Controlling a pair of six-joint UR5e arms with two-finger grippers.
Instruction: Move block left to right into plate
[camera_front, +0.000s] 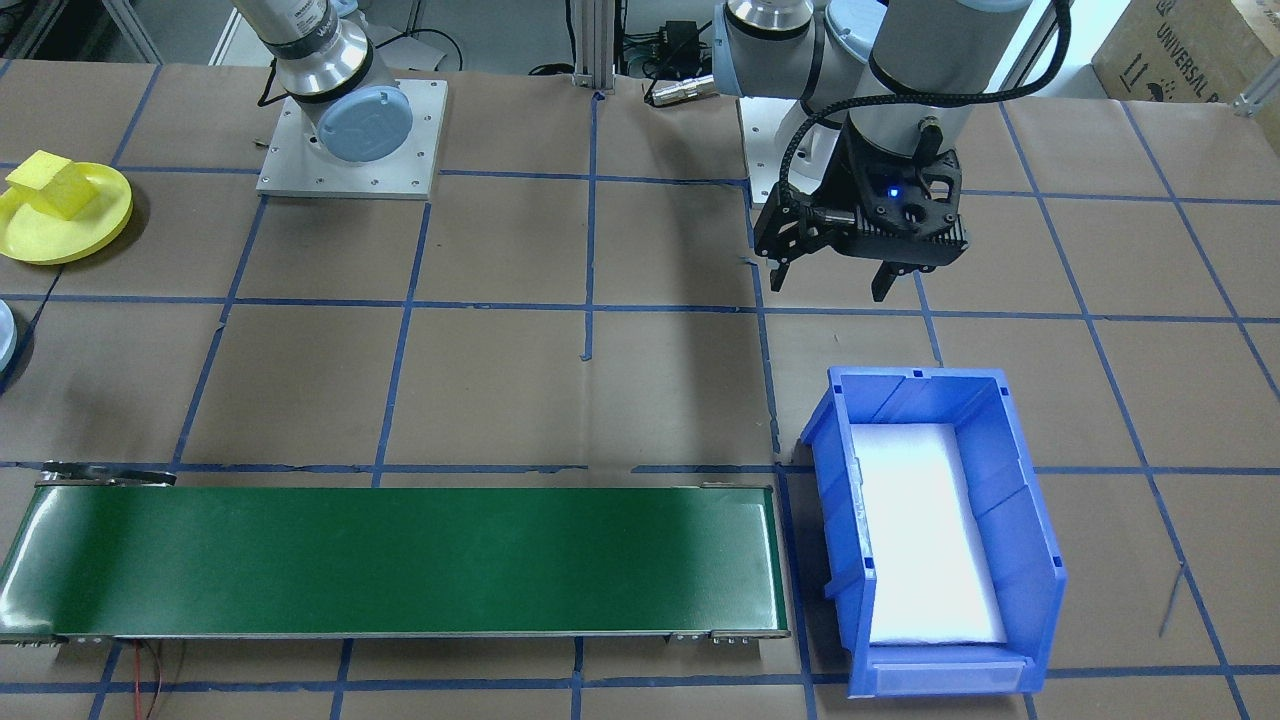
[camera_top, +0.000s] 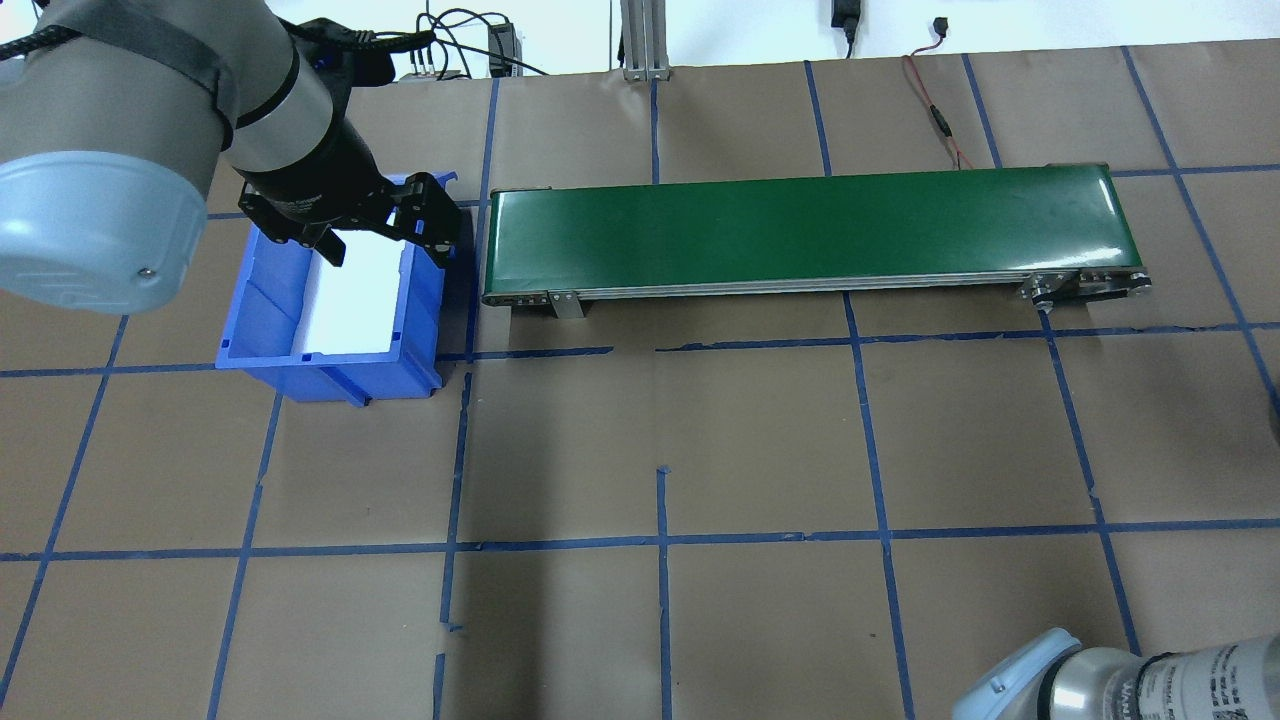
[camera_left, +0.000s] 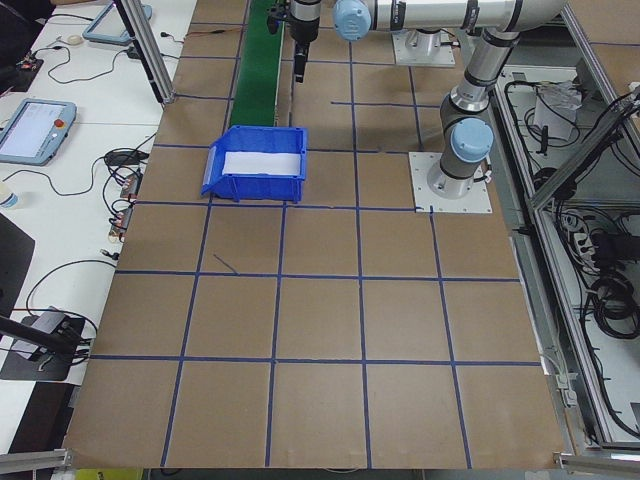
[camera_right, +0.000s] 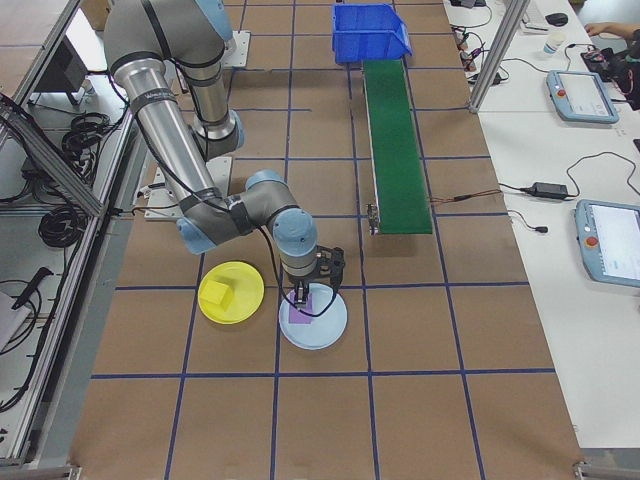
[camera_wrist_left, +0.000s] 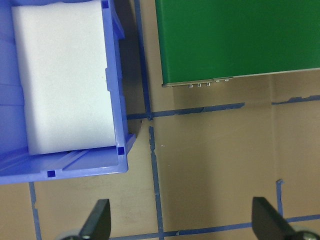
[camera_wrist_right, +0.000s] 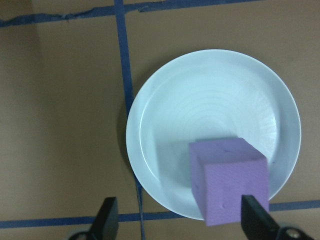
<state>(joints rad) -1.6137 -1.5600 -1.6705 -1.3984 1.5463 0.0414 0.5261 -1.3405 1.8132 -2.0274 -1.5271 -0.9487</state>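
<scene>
Right claw (camera_wrist_right: 180, 220) open above block (camera_wrist_right: 229, 180) on plate (camera_wrist_right: 210, 100).

Front and overhead cameras face each other across my belt (camera_front: 400, 560); side cameras look along the table; my wrist cameras stare straight down, close.

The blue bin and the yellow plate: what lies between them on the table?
Bare brown paper lies between the blue bin and the yellow plate. The exterior right view shows this.
</scene>
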